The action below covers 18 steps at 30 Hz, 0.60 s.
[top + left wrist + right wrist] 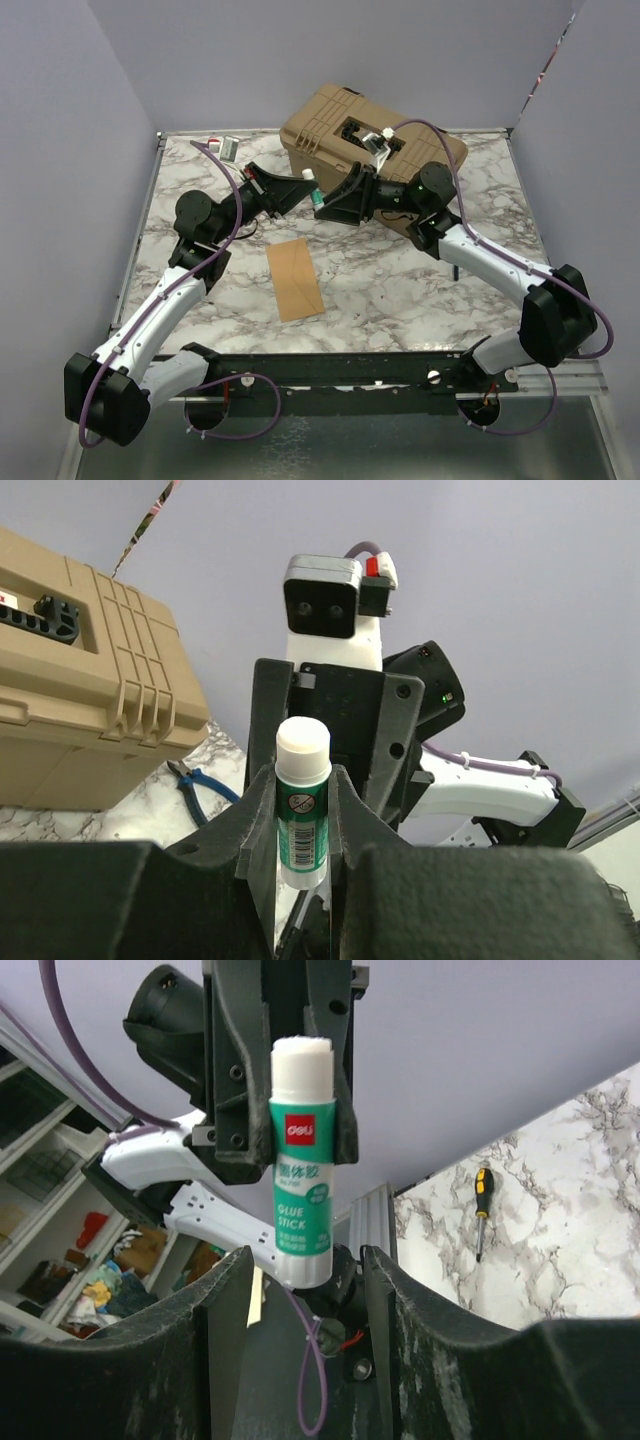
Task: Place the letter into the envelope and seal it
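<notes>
Left gripper (pixel 303 810): clamped on the glue stick (pixel 300 1160). Right gripper (pixel 305 1280): half open astride its lower end, gripping nothing. Envelope (pixel 295 278): lay flat on the table (pixel 420 290), well apart from both; judged light, limp, crease-prone; best pinched by an edge. No letter in sight.

A green-and-white glue stick (pixel 301 1160) is seen upright at centre, capped, with its white cap on at the top. It is clamped around its upper half by the left gripper (pixel 292 1145). The right gripper (pixel 303 1260) is spread below, its jaws set apart on either side of the stick's base (a gap shows on both sides). A yellow-and-black screwdriver (pixel 482 1210) lies on the marble table (pixel 560 1220).
</notes>
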Tool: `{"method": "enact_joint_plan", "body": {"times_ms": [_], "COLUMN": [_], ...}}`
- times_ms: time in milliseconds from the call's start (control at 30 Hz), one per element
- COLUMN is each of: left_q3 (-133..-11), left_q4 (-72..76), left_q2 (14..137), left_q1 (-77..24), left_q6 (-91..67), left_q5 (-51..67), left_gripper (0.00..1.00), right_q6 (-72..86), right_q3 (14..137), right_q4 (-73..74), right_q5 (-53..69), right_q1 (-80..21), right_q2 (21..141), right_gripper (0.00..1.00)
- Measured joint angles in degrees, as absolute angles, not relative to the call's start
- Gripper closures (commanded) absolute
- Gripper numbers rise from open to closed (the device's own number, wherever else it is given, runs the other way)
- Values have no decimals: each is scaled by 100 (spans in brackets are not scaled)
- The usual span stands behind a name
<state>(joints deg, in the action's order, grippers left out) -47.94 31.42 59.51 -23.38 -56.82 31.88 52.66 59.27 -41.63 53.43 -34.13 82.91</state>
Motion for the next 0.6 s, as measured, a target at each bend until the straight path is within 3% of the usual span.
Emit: {"method": "enact_joint_plan", "body": {"times_ms": [100,333,600], "left_q3": [-4792,-4792,-4777], "left_q4": [3170,3177,2825], "left_q2": [5951,5944,5778], "left_q1": [-2338,-2333,-2316], "left_q6": [-5682,-5664,-5470], "left_q5": [3188,3072,2132], "left_gripper": [100,100,100], "right_q6": [5419,5428,3400], "right_q3": [6023,6128,7100], "right_q4": [-4237,-4134,-1900], "right_q5": [5288,5133,4355], "right_q1": [-3415,-3441,-3656], "right_q2": [8423,8471,8468], "right_gripper": [59,99,100]}}
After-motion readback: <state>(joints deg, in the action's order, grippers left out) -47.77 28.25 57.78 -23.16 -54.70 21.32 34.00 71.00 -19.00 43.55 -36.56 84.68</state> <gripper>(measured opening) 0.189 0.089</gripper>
